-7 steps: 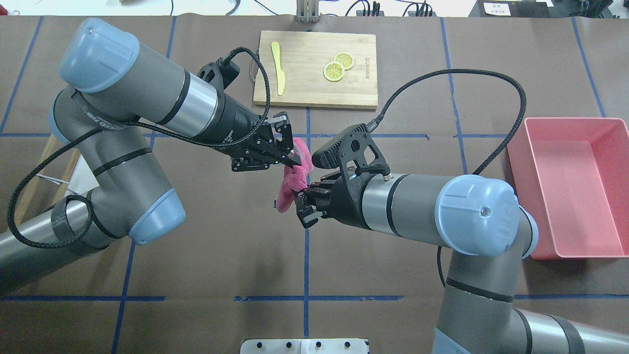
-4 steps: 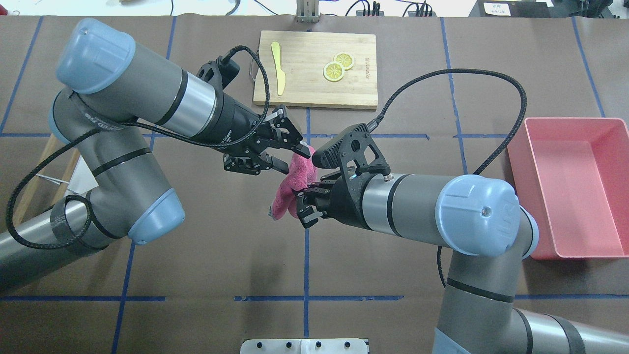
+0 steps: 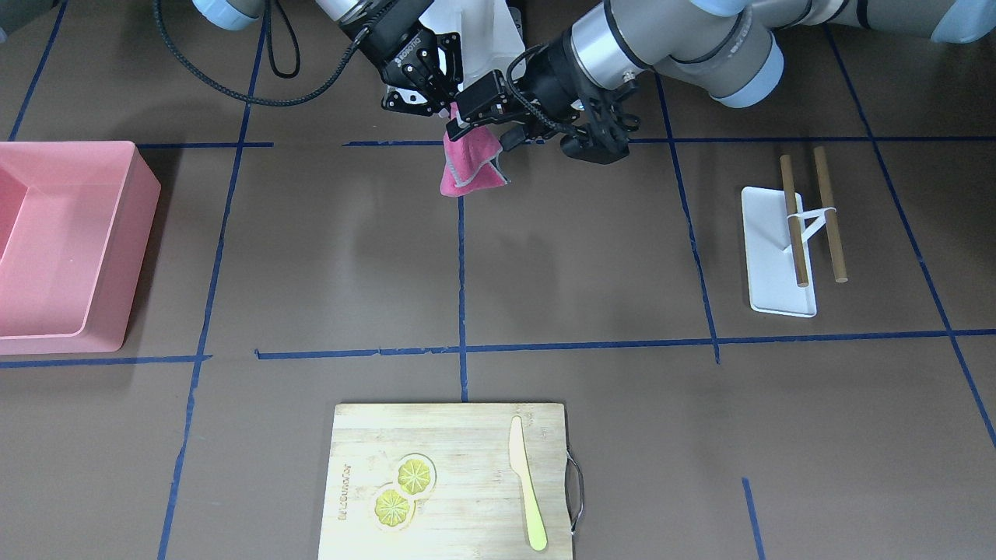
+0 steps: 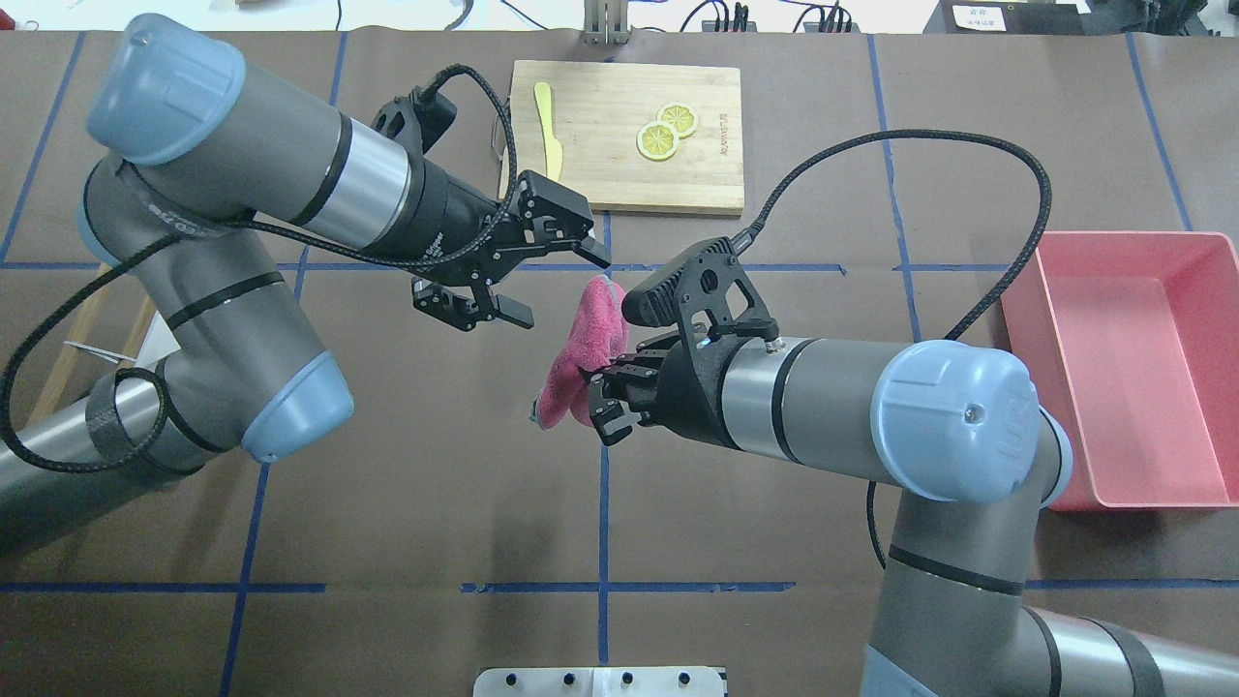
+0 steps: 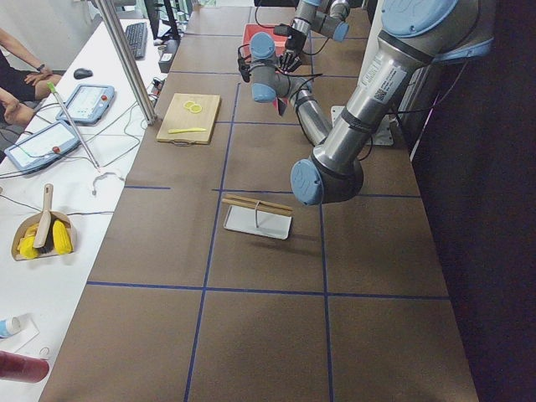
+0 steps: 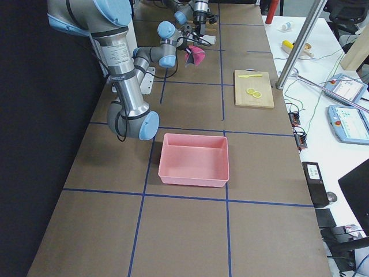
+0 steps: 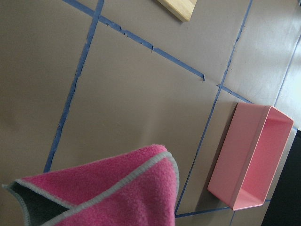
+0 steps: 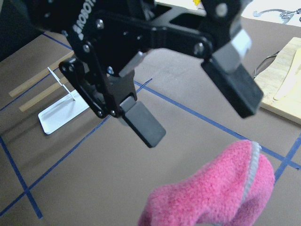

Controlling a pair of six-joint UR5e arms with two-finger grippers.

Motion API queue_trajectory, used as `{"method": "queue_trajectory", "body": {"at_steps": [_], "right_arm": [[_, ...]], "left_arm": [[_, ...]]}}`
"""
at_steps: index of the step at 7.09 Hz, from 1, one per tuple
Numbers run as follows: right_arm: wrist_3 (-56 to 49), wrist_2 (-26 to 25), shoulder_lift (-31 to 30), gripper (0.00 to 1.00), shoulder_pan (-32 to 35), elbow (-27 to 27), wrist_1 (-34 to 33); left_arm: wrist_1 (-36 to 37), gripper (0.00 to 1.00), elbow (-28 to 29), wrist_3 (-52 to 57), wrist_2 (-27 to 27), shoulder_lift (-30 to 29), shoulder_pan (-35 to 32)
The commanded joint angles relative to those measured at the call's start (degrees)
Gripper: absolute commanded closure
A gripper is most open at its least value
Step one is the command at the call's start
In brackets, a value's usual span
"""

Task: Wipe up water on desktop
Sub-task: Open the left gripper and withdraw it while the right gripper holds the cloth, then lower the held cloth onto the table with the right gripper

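A pink cloth (image 4: 586,348) hangs above the dark-brown desktop (image 4: 436,503) with its blue tape grid. My right gripper (image 4: 598,397) is shut on the cloth's upper part. My left gripper (image 4: 559,288) is open and empty, just left of the cloth's top and clear of it. The right wrist view shows the left gripper's spread fingers (image 8: 141,125) above the cloth (image 8: 216,193). The left wrist view shows the folded cloth (image 7: 108,188) over bare desktop. The cloth also shows in the front view (image 3: 467,167). I see no water on the desktop.
A bamboo cutting board (image 4: 600,179) with a yellow knife (image 4: 548,136) and lemon slices (image 4: 666,131) lies at the far middle. A pink bin (image 4: 1123,237) stands at the right. A white rack with two sticks (image 3: 782,264) lies on my left side.
My left gripper has opened and let go of the cloth's top. My right gripper still holds the cloth in about the same place.
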Motion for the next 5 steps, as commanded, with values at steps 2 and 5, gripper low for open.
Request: {"method": "queue_trajectory", "body": {"at_steps": [2, 5], "right_arm": [[2.83, 0.19, -0.89, 1.0, 0.3, 7.4, -16.67], [9.46, 5.77, -0.36, 1.0, 0.56, 12.09, -38.08]], "left_arm": [[9.95, 0.0, -1.0, 7.45, -0.59, 1.34, -6.89], [21.39, 0.0, -8.54, 18.8, -0.59, 7.41, -12.24]]}}
